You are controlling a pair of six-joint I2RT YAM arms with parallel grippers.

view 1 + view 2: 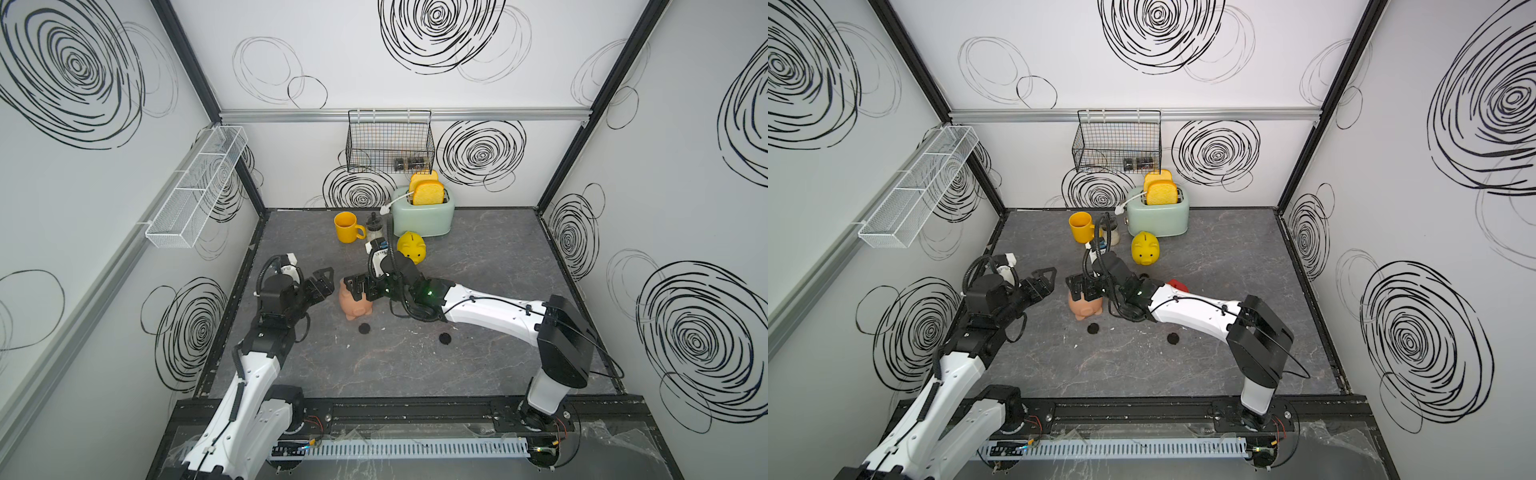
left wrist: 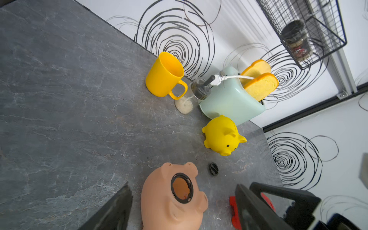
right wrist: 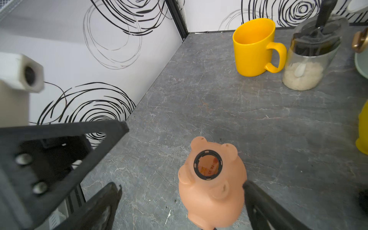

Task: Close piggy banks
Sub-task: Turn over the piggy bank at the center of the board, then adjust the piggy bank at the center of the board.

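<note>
Nearest, 2 black plugs [image 1: 364, 328] flat on the table [image 1: 478, 365]. Behind, pink piggy bank [image 1: 353, 306] on its back, belly hole up, snout direction unclear. Left gripper [image 1: 330, 282] just beside it, spread wide. Right gripper [image 1: 352, 289] over it, spread wide. Farther, yellow piggy bank [image 1: 411, 248] upright, long axis front-to-back, snout frontward.

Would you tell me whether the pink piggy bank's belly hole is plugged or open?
Open: in both wrist views the pink piggy bank shows its black-ringed hole with the hollow inside visible and no plug fitted.
</note>
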